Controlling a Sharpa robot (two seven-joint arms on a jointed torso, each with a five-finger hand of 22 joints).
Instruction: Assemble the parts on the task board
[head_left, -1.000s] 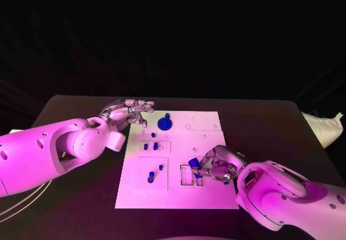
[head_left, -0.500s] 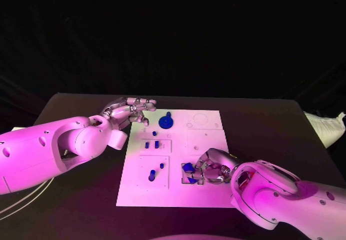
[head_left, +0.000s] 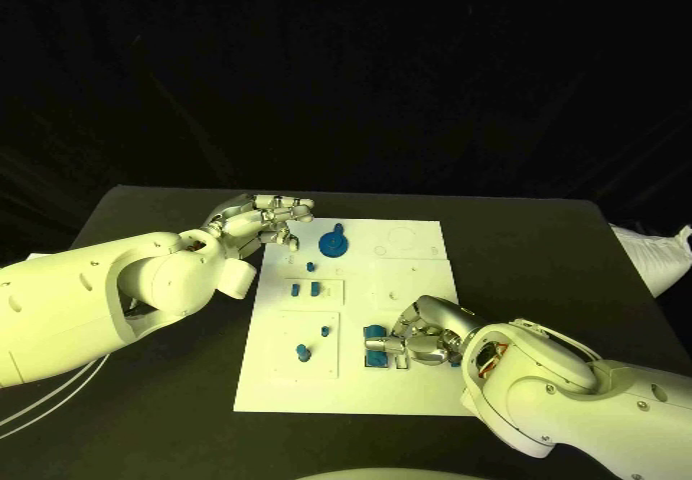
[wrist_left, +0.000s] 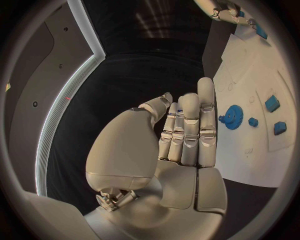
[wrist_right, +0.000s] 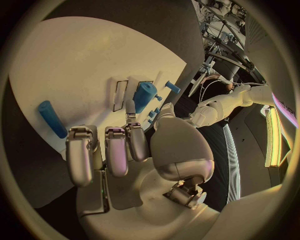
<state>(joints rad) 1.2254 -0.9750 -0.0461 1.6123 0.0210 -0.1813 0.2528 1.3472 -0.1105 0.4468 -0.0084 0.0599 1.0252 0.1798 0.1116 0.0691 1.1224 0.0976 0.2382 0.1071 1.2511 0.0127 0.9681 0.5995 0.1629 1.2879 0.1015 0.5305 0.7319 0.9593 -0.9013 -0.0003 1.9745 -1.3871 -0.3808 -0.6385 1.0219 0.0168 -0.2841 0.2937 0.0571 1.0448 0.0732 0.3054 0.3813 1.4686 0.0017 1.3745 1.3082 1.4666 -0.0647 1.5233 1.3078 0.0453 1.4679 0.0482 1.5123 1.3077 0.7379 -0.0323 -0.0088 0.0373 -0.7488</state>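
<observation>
The white task board (head_left: 418, 385) lies mid-table. My right hand (head_left: 423, 342) rests low over its near right part and pinches a blue cylinder (head_left: 375, 331) between thumb and a finger, beside the rectangular slots (wrist_right: 119, 95); the right wrist view shows this cylinder (wrist_right: 145, 95) touching the board. A second blue cylinder (head_left: 379, 357) lies flat on the board (wrist_right: 75, 60) near its right edge. My left hand (head_left: 268, 226) hovers at the board's far left corner, fingers (wrist_left: 190, 130) straight and holding nothing. A blue gear (head_left: 333, 243) sits beside it.
Small blue pieces stand on the board's left half: one below the gear (head_left: 312, 267), a pair (head_left: 304, 290), and two more (head_left: 303, 352) nearer me. Black table (head_left: 562, 260) surrounds the board on all sides. A white bag (head_left: 646, 255) lies off the right edge.
My right hand has shifted slightly left with its blue cylinder over the slotted area. The left hand has stayed where it was.
</observation>
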